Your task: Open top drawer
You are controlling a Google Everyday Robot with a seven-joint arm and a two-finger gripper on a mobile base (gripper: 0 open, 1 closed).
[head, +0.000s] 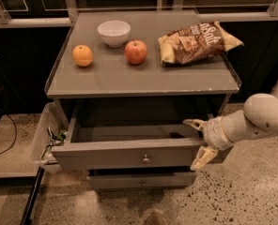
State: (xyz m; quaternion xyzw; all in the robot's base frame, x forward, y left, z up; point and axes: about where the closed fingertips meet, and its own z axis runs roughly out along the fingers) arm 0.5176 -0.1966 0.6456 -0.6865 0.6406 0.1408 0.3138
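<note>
The top drawer [129,156] is a wide grey drawer with a small brass knob [146,159] at its front centre. It stands pulled out from the grey cabinet, and its plain grey inside shows. My gripper [198,143] is at the drawer's right front corner. Its two pale fingers are spread apart, one [193,123] over the drawer's right edge and one [202,159] in front of the drawer face. It holds nothing. A slimmer drawer [141,179] sits below, slightly out.
On the cabinet top [143,74] lie an orange [82,56], a white bowl [114,33], a red apple [136,52] and a brown chip bag [197,42]. A clear plastic bin [47,139] with clutter stands left of the cabinet. The floor is speckled concrete.
</note>
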